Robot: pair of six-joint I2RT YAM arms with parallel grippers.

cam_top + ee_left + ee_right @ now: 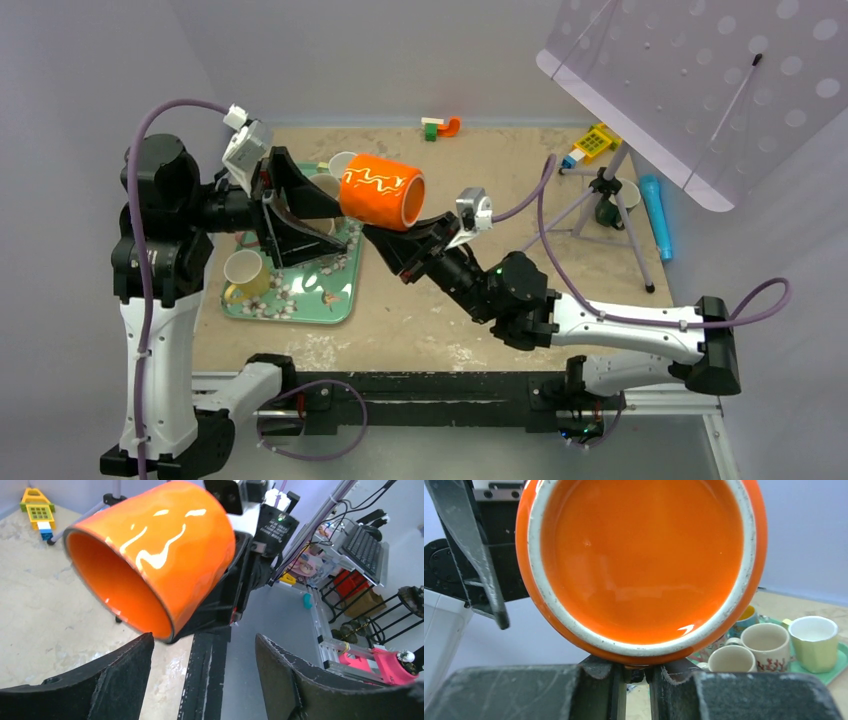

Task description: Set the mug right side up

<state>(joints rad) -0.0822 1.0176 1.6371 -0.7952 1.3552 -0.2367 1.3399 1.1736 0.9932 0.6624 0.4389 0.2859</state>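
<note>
The orange mug [381, 190] is held clear of the desk [480, 160] above the green tray's [340, 300] edge, lying on its side with its mouth towards the left gripper [204, 640], whose fingers [100, 680] are released and apart from it, while the right gripper [636, 677] is clenched beneath its base, apparently on a part hidden from view.

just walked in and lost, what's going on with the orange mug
The right gripper is shut on the orange mug and holds it in the air, lying on its side above the table. Its open mouth faces the left gripper, whose fingers are spread open near the rim without gripping. The mug is not yet upright.
</note>
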